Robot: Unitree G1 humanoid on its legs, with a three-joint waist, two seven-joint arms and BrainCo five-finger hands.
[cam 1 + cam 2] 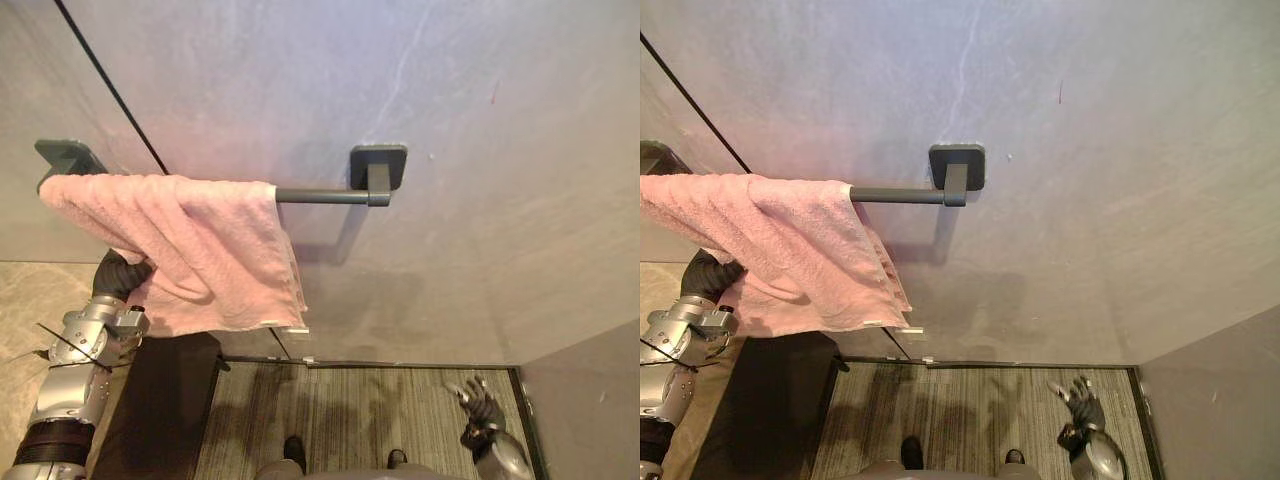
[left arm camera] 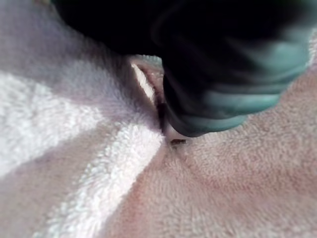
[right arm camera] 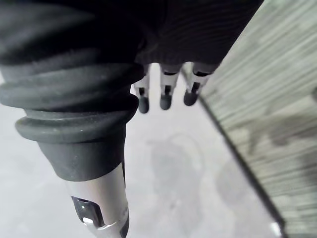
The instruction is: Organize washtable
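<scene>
Grey stone-look wall [image 1: 480, 120] fills the background, crossed by a thin dark seam [image 1: 110, 85] that slants down behind the towel bar [image 1: 320, 196]. That dark bar is fixed to the wall by a square bracket [image 1: 379, 166] at its right end and a second bracket [image 1: 65, 155] at its left end. A pink towel [image 1: 200, 240] is draped over the left part of the bar, bunched and uneven, with its lower hem hanging well below the bar and the right stretch of the bar bare. The left hand [image 1: 120, 275] reaches up from below the bar's left end, its dark ribbed cover pressed against the hanging cloth; its fingers are buried in the folds, so I cannot tell whether they are closed on it, and the left wrist view has terry pile [image 2: 99, 163] right against the hand. The right hand [image 1: 482, 405] hangs far below the bar's right end, fingers [image 3: 166, 96] straight and spread, holding nothing. Beneath the bar lie a striped grey floor [image 1: 340, 410] and, under the towel, a dark block [image 1: 160, 410]
</scene>
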